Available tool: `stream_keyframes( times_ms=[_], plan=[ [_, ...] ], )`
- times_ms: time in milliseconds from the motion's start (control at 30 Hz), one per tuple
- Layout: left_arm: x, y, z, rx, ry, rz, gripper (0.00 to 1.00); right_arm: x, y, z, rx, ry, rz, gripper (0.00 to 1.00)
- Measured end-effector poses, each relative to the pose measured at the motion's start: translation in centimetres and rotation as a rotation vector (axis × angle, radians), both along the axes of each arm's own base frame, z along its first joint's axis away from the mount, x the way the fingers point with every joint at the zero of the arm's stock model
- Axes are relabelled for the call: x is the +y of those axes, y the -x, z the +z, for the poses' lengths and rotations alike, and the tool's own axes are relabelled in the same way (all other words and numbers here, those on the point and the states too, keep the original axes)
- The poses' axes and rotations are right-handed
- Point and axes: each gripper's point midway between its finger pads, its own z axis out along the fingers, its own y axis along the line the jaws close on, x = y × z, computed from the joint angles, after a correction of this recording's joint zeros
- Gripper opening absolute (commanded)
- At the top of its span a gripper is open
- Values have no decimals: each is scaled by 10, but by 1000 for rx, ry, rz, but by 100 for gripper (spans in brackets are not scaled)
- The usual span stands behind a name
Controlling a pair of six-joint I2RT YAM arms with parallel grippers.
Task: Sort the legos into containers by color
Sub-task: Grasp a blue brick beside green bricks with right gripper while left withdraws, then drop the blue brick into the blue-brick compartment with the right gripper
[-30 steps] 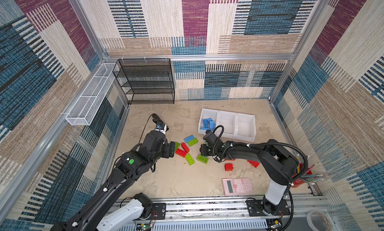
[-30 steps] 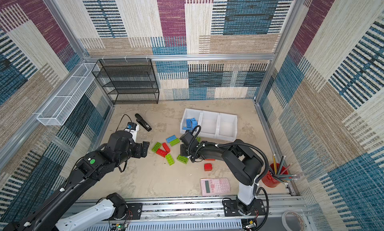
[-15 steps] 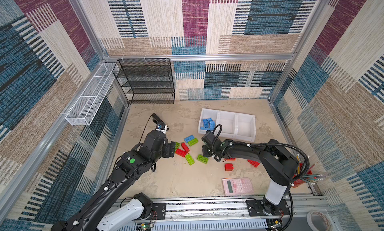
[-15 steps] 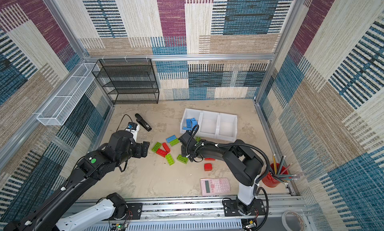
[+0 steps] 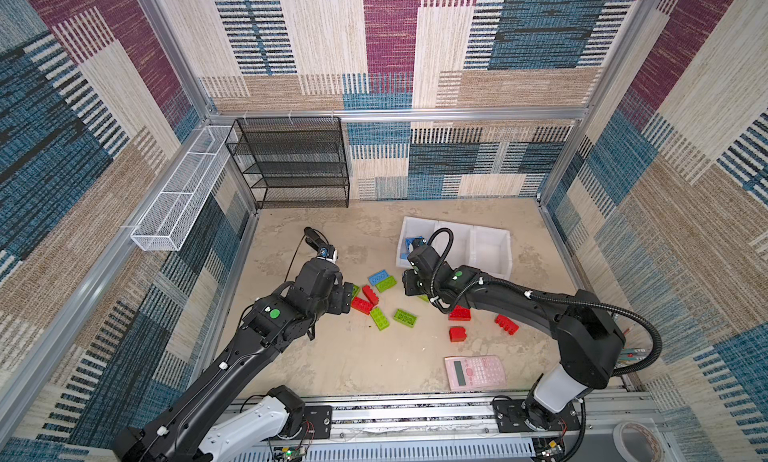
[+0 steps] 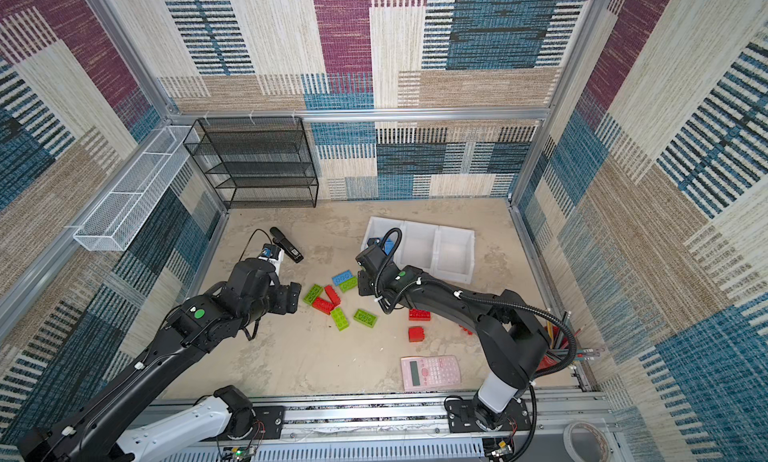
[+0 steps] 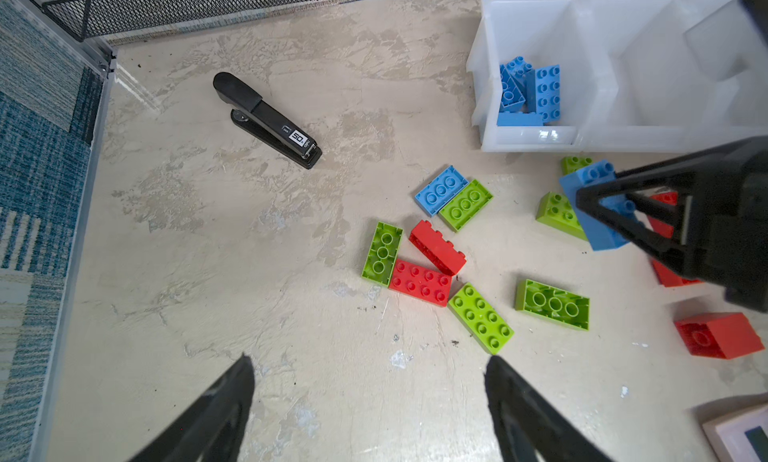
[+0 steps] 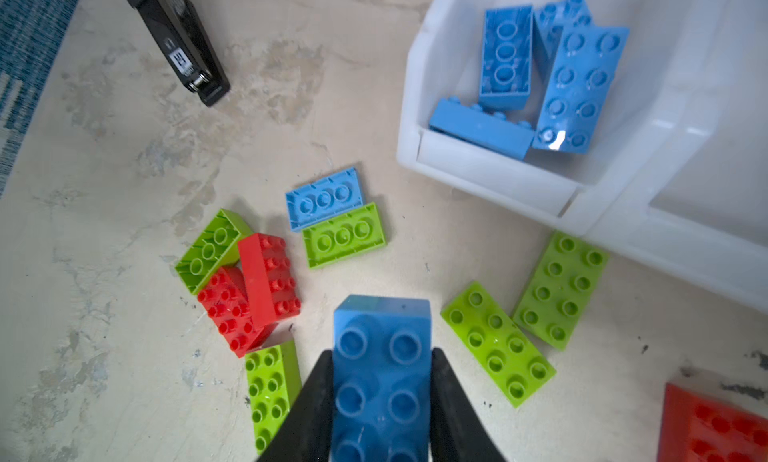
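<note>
My right gripper (image 8: 382, 352) is shut on a blue lego (image 8: 380, 381), held just above the floor near the white containers (image 5: 490, 248); from the left wrist view the same blue lego (image 7: 594, 206) hangs tilted in its fingers. The leftmost container (image 8: 490, 169) holds several blue legos (image 8: 577, 86); the other two look empty. Loose green, red and blue legos (image 5: 379, 318) lie scattered mid-floor. My left gripper (image 7: 369, 358) is open over bare floor, just left of the red and green legos (image 7: 419, 281). In both top views it (image 6: 293, 296) sits beside that cluster.
A black stapler (image 5: 313, 240) lies at the back left. A pink calculator (image 5: 475, 372) sits near the front edge. The black mesh rack (image 5: 291, 165) stands against the back wall, and a white wire basket (image 5: 183, 194) hangs on the left wall. A pencil cup (image 6: 557, 348) stands far right.
The right gripper has closed on the blue lego and drawn it up and slightly back toward the containers. The left arm has shifted slightly right and back.
</note>
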Motion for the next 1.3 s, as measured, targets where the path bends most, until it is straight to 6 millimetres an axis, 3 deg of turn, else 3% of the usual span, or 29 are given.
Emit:
stream_keyframes(
  times_ms=[400, 733, 900, 1100, 1300],
  plan=[
    [1, -12, -21, 64, -65, 23, 87, -49, -61, 31, -77, -17, -69, 33],
    [3, -22, -35, 113, -105, 40, 86, -68, -112, 24, -88, -28, -79, 33],
    [3, -27, -40, 132, -116, 45, 86, -71, -135, 21, -97, -33, -77, 33],
    [3, -28, -43, 148, -112, 45, 86, -58, -155, 19, -104, -47, -45, 36],
    [3, -29, -47, 161, -113, 45, 86, -54, -168, 18, -106, -58, -36, 49]
  ],
)
